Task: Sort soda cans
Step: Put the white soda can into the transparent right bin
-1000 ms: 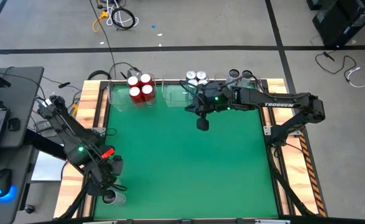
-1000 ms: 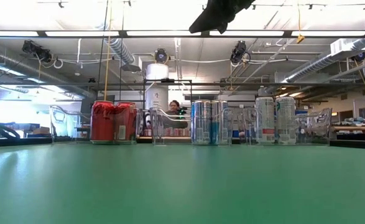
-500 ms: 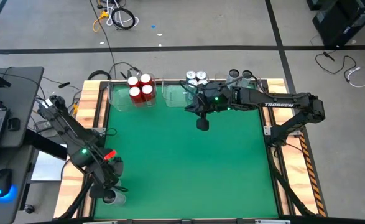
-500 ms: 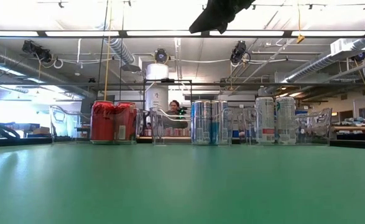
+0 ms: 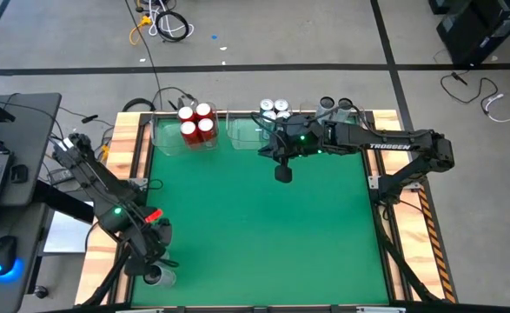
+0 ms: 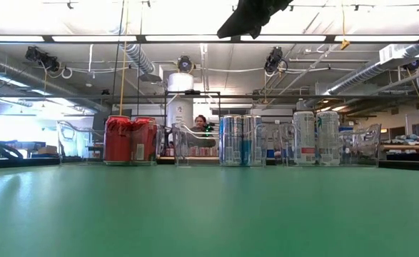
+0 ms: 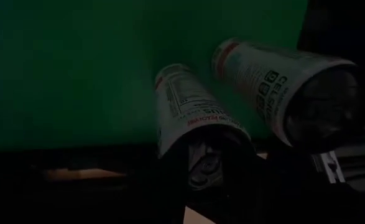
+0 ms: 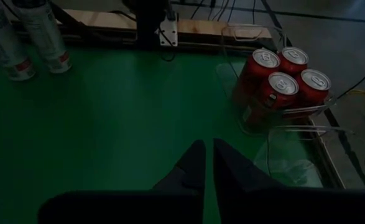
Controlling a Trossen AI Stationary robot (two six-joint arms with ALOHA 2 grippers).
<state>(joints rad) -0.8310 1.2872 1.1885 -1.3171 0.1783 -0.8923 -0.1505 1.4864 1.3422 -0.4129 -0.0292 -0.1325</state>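
Two silver-white cans [image 7: 194, 121] [image 7: 281, 84] stand upright on their bases at the table's near left corner, also seen in the right wrist view [image 8: 27, 37]. My left gripper [image 5: 146, 259] hangs right over them; one can top [image 5: 159, 276] shows beside it in the high view. Red cans [image 5: 196, 123] stand in the far left bin, blue-and-white cans [image 6: 239, 140] in the middle bin, and silver cans [image 6: 316, 138] in the right bin. My right gripper [image 8: 208, 163] is shut and hovers above the green mat near the middle bin [image 5: 282, 172].
The clear plastic bins [image 5: 172, 139] line the table's far edge. A wooden frame [image 5: 142, 148] borders the green mat [image 5: 263, 235], whose middle is bare. A laptop and a mouse [image 5: 3, 261] sit on a side table to the left. A person [image 6: 200, 123] shows far behind the bins.
My left arm has shifted a little toward the table's near edge over the two cans, then kept still. The cans have stayed in place.
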